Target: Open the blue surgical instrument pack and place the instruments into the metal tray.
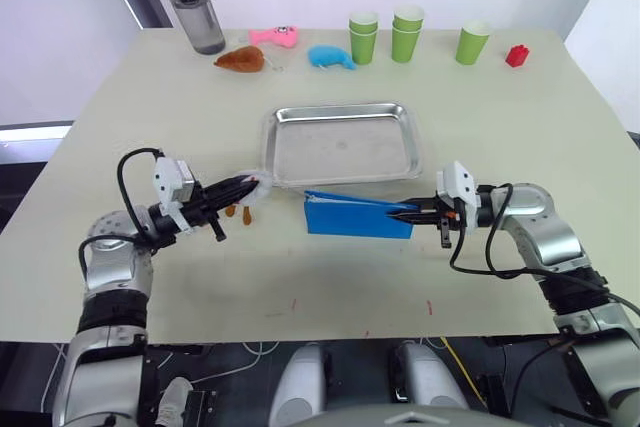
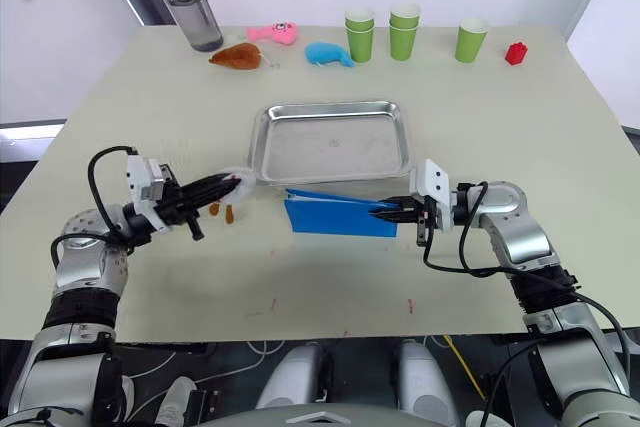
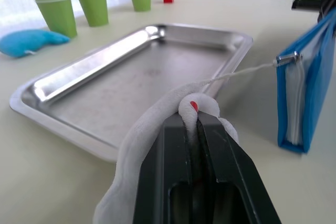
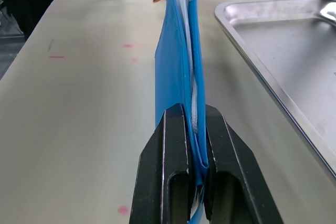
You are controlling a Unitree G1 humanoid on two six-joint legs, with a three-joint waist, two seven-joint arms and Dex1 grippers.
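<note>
tray access: my metal tray [image 1: 342,143] bare, open from above
near edge: blue surgical instrument pack [image 1: 355,215] upright, blocks it
far edge: cups [image 1: 407,33] well apart
</note>
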